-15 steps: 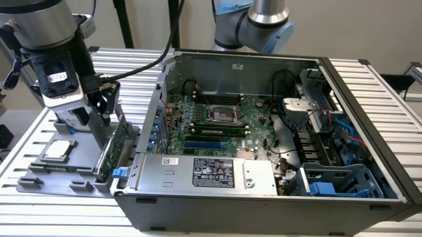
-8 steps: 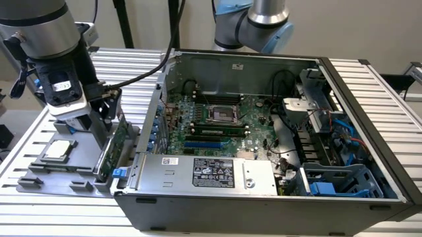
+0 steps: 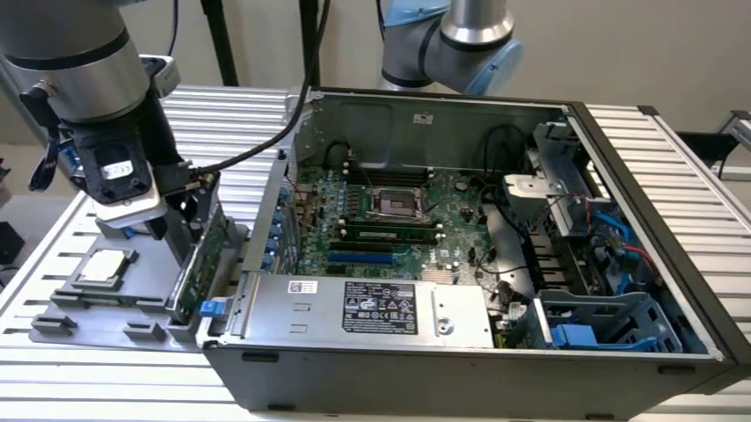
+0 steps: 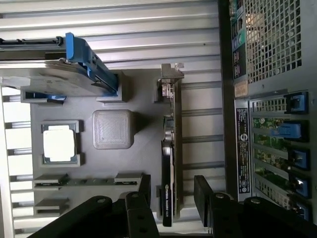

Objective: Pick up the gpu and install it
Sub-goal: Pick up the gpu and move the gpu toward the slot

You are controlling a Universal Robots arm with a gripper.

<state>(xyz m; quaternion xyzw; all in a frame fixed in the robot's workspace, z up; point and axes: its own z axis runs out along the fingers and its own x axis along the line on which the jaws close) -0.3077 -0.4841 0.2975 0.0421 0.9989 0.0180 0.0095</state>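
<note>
**gpu (image 4: 168,148) in fixture, gripper (image 4: 173,192) open around it**

Open PC case (image 3: 470,382) sits mid-table. Gray parts fixture (image 4: 99,166) is just beside it, on the exterior view's left. gpu stands on edge in a fixture slot. Gripper is low over it, fingers (image 4: 145,188) apart, one each side of the card, not touching. CPU (image 4: 59,147) lies flat in its pocket nearby.

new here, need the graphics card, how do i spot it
Find the open computer case; the grey parts tray sits beside it on the exterior view's left. The graphics card stands on edge nearest the case, thin and green, unlike the flat square chip.
</note>
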